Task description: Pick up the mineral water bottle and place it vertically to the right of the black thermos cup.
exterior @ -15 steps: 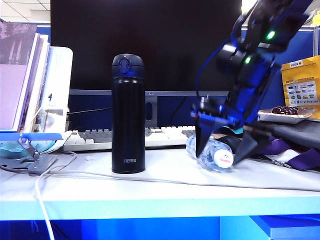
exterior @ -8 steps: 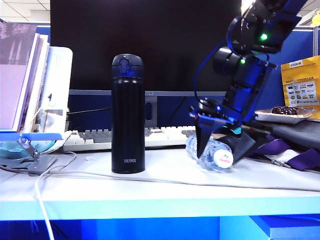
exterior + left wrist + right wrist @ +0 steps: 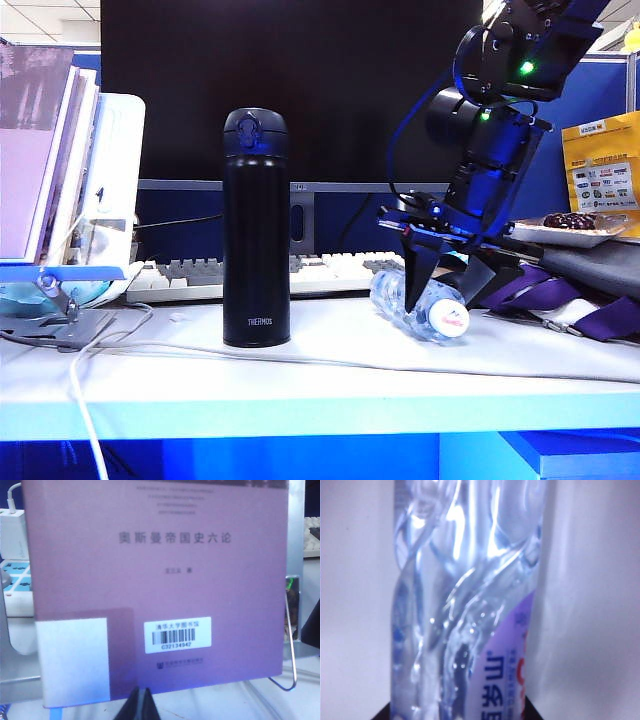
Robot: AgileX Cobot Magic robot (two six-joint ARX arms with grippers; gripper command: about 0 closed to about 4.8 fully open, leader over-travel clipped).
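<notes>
The mineral water bottle point(image 3: 425, 305) lies on its side on the white surface point(image 3: 330, 370), well right of the upright black thermos cup point(image 3: 256, 228). The right tool point(image 3: 447, 290) straddles it, fingers either side; whether they already clamp it I cannot tell. The round, ribbed body could roll or squirt out of an off-centre pinch. The left tool point(image 3: 141, 705), pressed together, sits parked beside a purple book point(image 3: 155, 580)

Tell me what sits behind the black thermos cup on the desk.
Behind the black thermos cup stand a dark monitor and a light keyboard. The cup covers part of the keyboard and the monitor's lower edge, so what lies directly behind it cannot be seen.
</notes>
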